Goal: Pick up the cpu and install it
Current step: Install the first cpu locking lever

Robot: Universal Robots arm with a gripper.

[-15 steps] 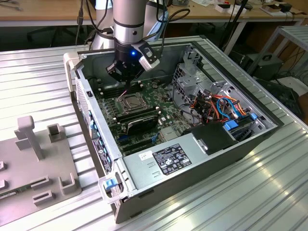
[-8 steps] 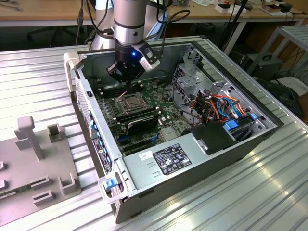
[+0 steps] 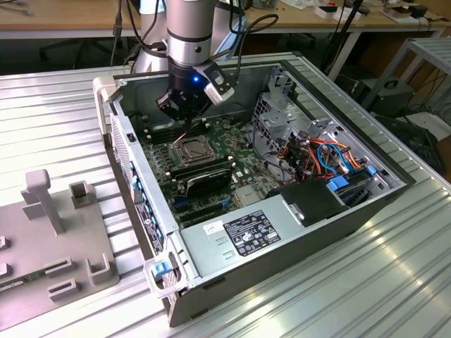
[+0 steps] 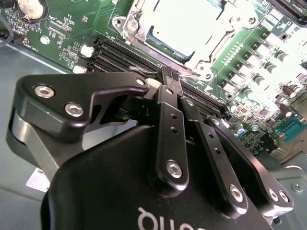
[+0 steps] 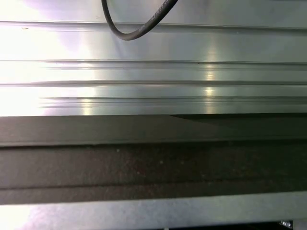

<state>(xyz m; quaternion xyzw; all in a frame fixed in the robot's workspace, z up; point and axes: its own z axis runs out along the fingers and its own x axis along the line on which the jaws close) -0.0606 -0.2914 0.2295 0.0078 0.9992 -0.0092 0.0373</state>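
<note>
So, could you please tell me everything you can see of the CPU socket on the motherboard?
The CPU socket is a square, silvery metal frame on the green motherboard, lying flat inside the open computer case. In the second wrist view its frame looks shiny, with a screw at one corner and a thin lever along one edge; glare washes out its centre. Black memory slots run beside it. The gripper is just above its edge, fingers close together; contact is unclear.

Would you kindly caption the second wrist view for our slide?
Black gripper, fingers together, poised at the edge of the metal-framed socket on the green motherboard.
</note>
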